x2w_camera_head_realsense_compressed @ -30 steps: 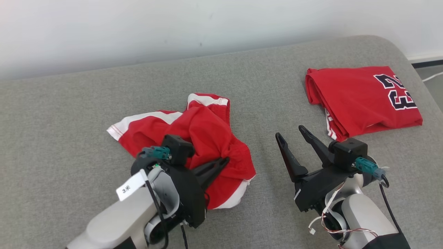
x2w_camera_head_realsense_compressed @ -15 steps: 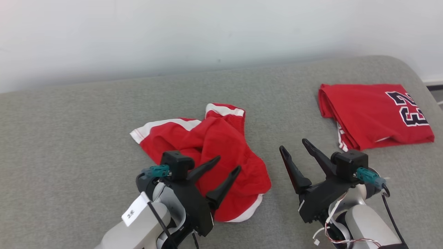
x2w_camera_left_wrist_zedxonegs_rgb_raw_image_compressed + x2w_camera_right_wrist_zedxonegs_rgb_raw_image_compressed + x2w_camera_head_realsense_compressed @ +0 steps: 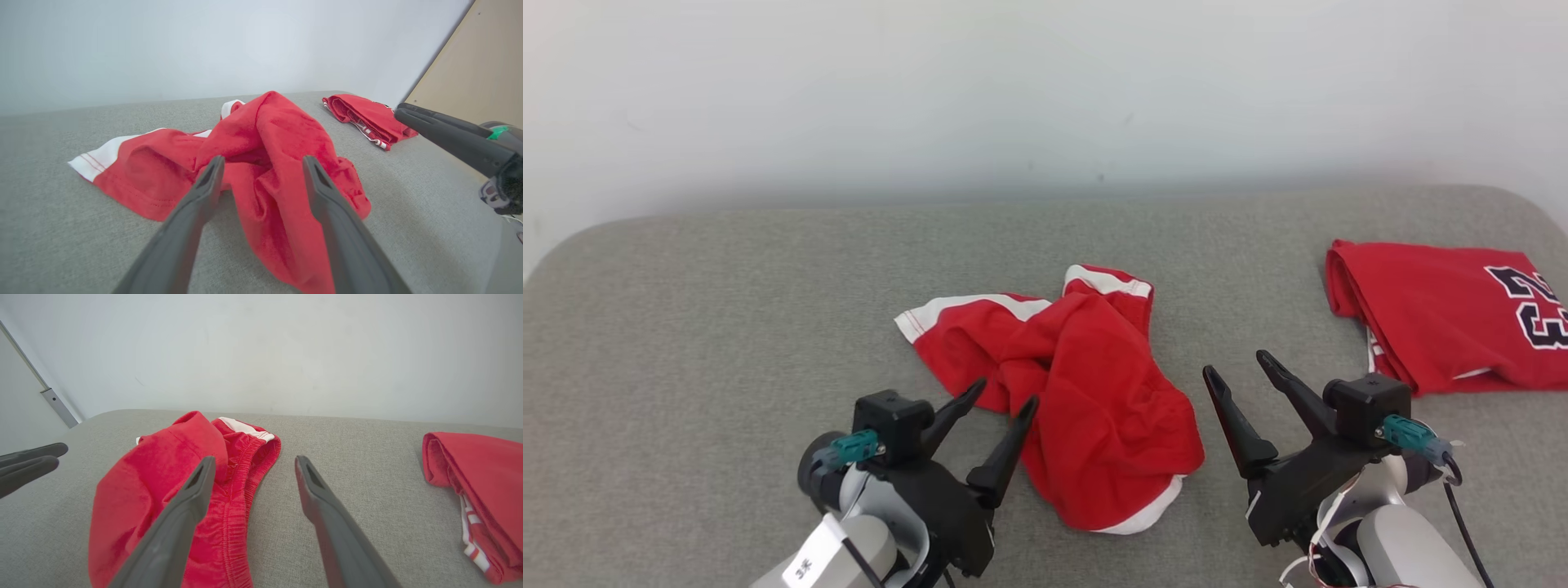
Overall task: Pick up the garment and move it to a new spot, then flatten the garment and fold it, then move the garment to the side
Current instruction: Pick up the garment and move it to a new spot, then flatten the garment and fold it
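The garment (image 3: 1094, 392), a crumpled pair of red shorts with white trim, lies in a heap mid-way across the grey cushioned surface (image 3: 727, 327). My left gripper (image 3: 1005, 392) stands open at the heap's near-left edge with nothing between its fingers. In the left wrist view the garment (image 3: 265, 134) rises just beyond my left gripper (image 3: 263, 160). My right gripper (image 3: 1235, 364) is open and empty, just right of the heap. In the right wrist view my right gripper (image 3: 255, 459) points past the elastic waistband side of the garment (image 3: 163, 477).
A folded red jersey (image 3: 1445, 327) with a dark number lies at the right end of the surface, and appears as the jersey (image 3: 478, 473) at that view's right. A pale wall runs behind. A tan panel (image 3: 482, 73) stands at the right.
My left gripper has opened, let go of the garment and drawn back toward me. The head camera has shifted, so the whole picture sits lower and further right. The right gripper stays open.
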Tool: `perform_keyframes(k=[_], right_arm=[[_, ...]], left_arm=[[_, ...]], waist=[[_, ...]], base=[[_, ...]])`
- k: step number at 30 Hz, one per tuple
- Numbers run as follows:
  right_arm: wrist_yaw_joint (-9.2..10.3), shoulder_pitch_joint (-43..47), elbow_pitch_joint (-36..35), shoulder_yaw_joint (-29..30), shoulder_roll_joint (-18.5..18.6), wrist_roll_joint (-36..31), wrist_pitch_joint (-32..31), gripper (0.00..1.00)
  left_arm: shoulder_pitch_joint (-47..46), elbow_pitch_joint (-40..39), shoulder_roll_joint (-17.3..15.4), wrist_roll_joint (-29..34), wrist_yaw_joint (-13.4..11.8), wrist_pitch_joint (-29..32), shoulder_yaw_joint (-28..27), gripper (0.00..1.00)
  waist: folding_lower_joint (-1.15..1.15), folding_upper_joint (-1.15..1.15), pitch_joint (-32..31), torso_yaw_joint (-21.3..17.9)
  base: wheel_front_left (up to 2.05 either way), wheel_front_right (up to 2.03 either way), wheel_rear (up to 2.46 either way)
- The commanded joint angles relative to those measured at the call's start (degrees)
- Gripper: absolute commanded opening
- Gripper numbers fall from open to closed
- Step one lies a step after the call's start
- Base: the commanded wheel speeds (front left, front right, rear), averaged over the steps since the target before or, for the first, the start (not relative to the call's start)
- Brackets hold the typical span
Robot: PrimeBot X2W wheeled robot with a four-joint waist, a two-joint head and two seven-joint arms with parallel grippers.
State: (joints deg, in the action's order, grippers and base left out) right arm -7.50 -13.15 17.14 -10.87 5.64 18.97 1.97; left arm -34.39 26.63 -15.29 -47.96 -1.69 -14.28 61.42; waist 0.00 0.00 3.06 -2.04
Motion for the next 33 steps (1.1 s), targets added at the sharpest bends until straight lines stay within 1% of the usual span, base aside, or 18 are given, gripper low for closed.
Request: perform_keyframes(k=[1,7,8,11,15,22,33], right_arm=[[0.04,0.6,-0.3,0.2,0.3,-0.6,-0.2,1.0],[0.04,1.5,-0.9,0.0,0.0,-0.5,-0.5,1.0],[0.04,1.5,-0.9,0.0,0.0,-0.5,-0.5,1.0],[0.04,1.7,-1.1,0.0,0.0,-0.4,-0.7,1.0],[0.04,1.6,-1.4,0.1,0.1,-0.2,-0.8,1.0],[0.04,1.1,-1.4,-0.2,0.0,0.1,-0.8,1.0],[0.04,0.1,-1.5,-0.3,0.0,0.2,-0.5,1.0]], left_arm=[[1.1,-0.5,-0.7,0.0,-0.6,-0.4,-0.6,1.0],[3.7,-2.6,-3.1,1.4,-3.9,-0.8,-2.8,1.0],[3.7,-2.6,-3.1,1.4,-3.9,-0.8,-2.8,1.0],[5.1,-3.8,-4.2,1.2,-4.9,-0.9,-4.2,1.0],[6.8,-4.7,-4.9,1.4,-5.3,-1.0,-5.3,1.0],[8.5,-3.0,-4.1,1.5,-4.2,-1.0,-5.4,1.0],[5.9,4.5,-0.3,2.0,0.7,-0.9,-3.6,1.0]], waist=[[0.0,0.0,-0.8,0.9],[0.0,0.0,-1.8,1.6],[0.0,0.0,-1.8,1.6],[0.0,0.0,-1.8,1.7],[0.0,0.0,-1.6,1.7],[0.0,0.0,-1.4,0.8],[0.0,0.0,-0.1,-2.0]], base=[[0.0,0.0,0.0],[0.0,0.0,0.0],[0.0,0.0,0.0],[0.0,0.0,0.0],[0.0,0.0,0.0],[0.0,0.0,0.0],[0.0,0.0,0.0]])
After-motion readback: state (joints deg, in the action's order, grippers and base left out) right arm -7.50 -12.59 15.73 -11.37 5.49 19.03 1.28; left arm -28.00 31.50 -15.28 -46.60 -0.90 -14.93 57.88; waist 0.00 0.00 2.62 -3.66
